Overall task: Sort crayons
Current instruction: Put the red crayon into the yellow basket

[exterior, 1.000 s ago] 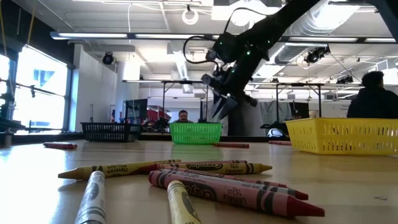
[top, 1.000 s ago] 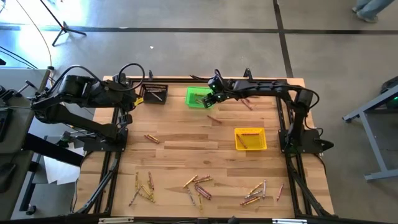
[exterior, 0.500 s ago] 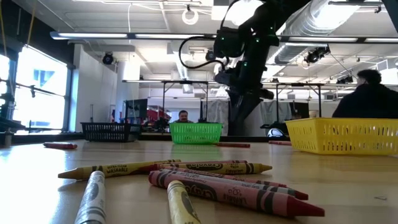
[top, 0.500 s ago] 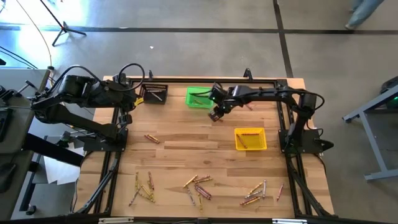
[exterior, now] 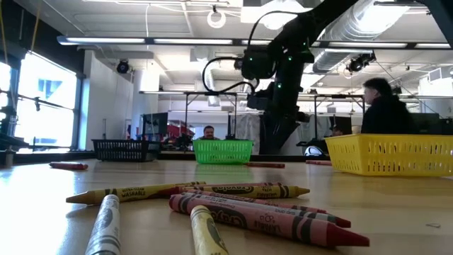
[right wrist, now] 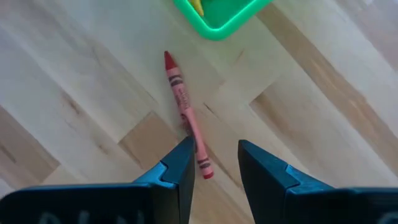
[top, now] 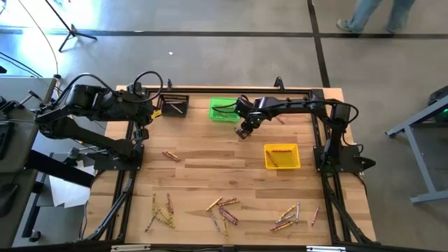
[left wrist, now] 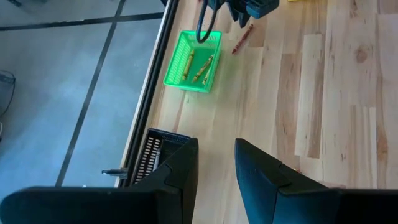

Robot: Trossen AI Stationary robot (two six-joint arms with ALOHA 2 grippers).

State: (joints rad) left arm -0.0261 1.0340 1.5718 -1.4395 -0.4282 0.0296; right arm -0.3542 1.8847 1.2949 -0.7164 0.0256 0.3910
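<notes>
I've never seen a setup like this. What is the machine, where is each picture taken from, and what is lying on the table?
It is a robot with two dark arms at a wooden table, sorting crayons into small bins. One picture looks straight down, one looks level across the tabletop, and one comes from each wrist.

The right gripper hangs with open jaws just over a red crayon lying beside the green bin; it holds nothing. The left gripper waits, open and empty, near the black bin. A yellow bin sits on the right side. Loose crayons lie scattered along the near edge.

Wooden table; scattered crayons; green, yellow, black bins
</notes>
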